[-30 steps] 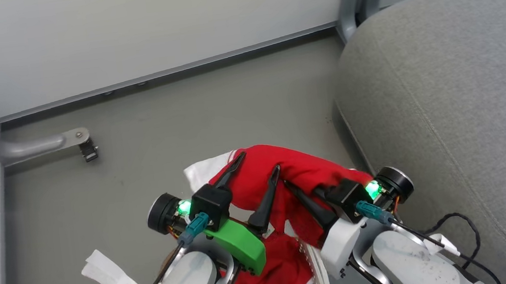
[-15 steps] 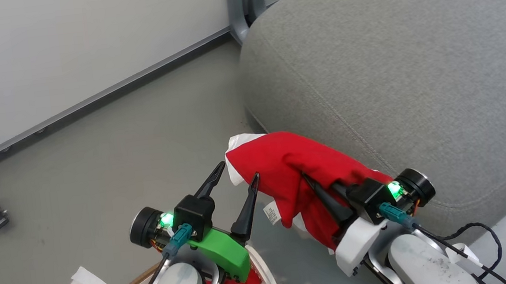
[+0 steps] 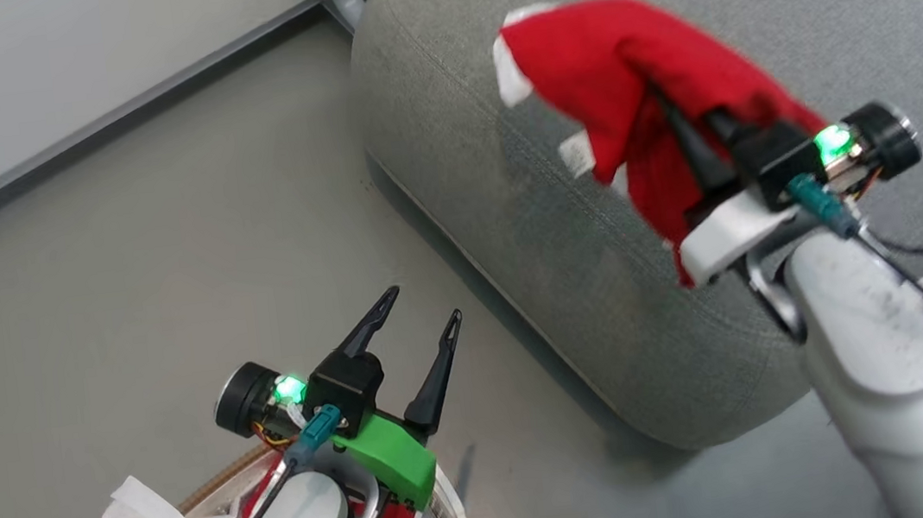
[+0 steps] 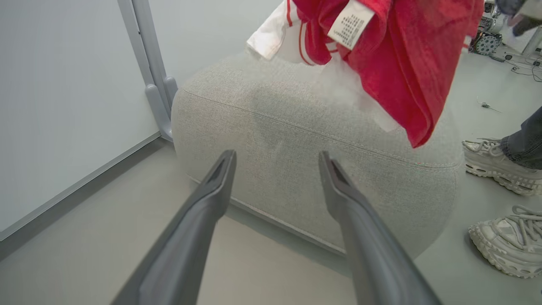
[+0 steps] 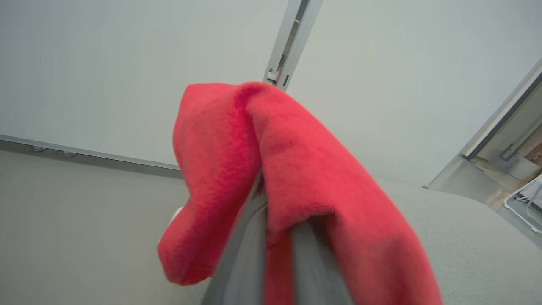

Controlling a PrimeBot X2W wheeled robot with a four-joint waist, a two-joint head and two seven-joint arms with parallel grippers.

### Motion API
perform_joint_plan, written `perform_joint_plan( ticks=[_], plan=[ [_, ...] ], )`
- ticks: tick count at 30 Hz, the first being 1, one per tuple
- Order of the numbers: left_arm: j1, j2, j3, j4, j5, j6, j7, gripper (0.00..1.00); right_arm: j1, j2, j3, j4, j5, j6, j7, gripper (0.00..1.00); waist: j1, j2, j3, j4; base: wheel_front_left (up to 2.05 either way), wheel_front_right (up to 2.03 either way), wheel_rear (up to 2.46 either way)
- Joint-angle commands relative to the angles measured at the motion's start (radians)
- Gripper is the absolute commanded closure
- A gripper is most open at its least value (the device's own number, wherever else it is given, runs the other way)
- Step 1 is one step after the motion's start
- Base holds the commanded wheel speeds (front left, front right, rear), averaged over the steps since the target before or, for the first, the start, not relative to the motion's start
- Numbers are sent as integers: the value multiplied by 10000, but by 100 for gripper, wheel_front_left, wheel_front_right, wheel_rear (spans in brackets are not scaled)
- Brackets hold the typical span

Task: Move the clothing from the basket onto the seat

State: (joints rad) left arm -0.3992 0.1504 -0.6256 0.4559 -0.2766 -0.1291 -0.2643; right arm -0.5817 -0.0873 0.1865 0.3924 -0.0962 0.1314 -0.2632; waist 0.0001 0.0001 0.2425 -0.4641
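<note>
Head view: clothing (image 3: 621,58) is clamped in the right gripper (image 3: 669,101) over the seat (image 3: 507,202); more is left in the basket (image 3: 214,485) behind the spread, empty left gripper (image 3: 423,304).

My head camera looks steeply down on the floor (image 3: 124,271) and seat (image 3: 459,164). The left wrist camera sits low, facing the seat's side; the right one is tight against the clothing (image 5: 296,169), tilted toward the wall (image 5: 84,63). All three share seat and clothing.

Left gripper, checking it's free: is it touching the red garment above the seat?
Apart. In the left wrist view the red garment hangs beyond the open left gripper.
</note>
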Motion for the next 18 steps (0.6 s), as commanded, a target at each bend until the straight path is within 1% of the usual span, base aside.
perform_joint_plan(
  ticks=[1,6,8,13,15,18],
  plan=[
    [-226,237,-71,-61,-39,-22,2,0,-498,-152,-231,108,-180,-14,-23,100,-1,-1,1059,501,0,0,0],
    [-672,772,-424,-239,-207,-24,1,0,-1923,-681,-1335,934,-753,-14,-23,100,-1,-1,2000,1062,0,0,0],
    [-840,938,-530,-324,-299,-24,2,0,-2384,-754,-1874,1321,-1030,-14,-23,100,-1,-1,2322,1280,0,0,0],
    [-1262,1369,-743,-514,-461,-25,1,0,-3299,-778,-3375,1912,-1881,-15,-23,100,-1,-1,3048,1769,0,0,0],
    [-1444,1455,-898,-574,-483,-25,1,0,-3425,-833,-4078,2192,-2493,-15,-21,100,-1,-1,3268,1984,0,0,0],
    [-1581,1525,-1004,-577,-605,-25,2,0,-3364,-705,-5180,2483,-3192,-15,-21,100,-1,-1,3399,2253,0,0,0]
  ],
)
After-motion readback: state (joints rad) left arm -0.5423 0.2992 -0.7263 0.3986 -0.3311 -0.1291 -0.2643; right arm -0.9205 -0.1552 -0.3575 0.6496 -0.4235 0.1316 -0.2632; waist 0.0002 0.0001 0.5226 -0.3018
